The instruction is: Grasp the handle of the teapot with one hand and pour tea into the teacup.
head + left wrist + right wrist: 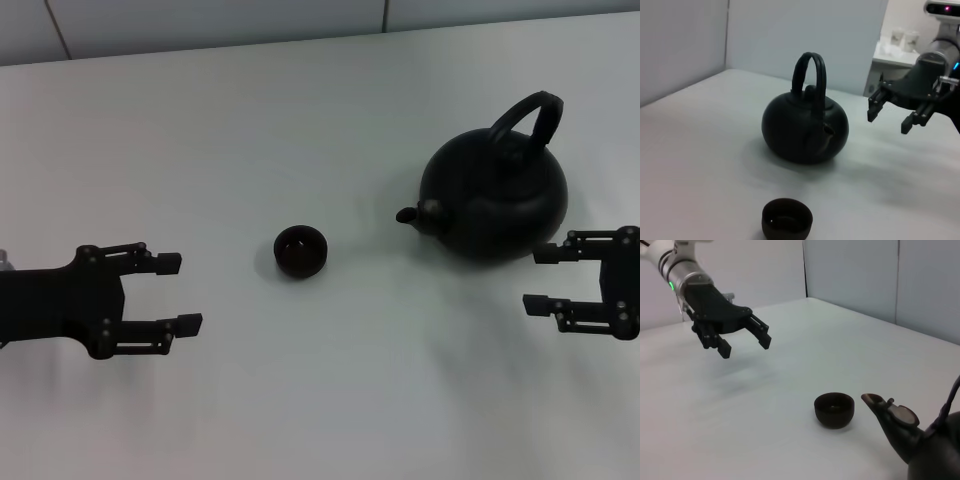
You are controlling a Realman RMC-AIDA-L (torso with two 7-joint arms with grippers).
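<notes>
Teapot (495,195) stands upright on the white tabletop (300,120) in the right part of the head view, with its arched handle (528,115) rising toward the upper right and its spout (412,214) pointing left toward the teacup (300,250), which sits near the centre of the frame, apart from the pot. The right tool (545,278) is at the right edge, just beside the lower right of the teapot body, its two fingers spread and holding nothing; the left tool (180,292) is at the lower left, also spread and empty, well apart from the cup. Whether tea is in the cup I cannot tell, so this scene fits both a moment before pouring and a moment after the pot was put back. If a grasp is to come, the risks I see are these: the handle is thin and stands high above a round, smooth body, so a tool that closes too low could push the pot sideways toward the cup. A grip off the top of the arch could let the pot swing. The cup is small, so a fast tilt could send tea past its rim.
</notes>
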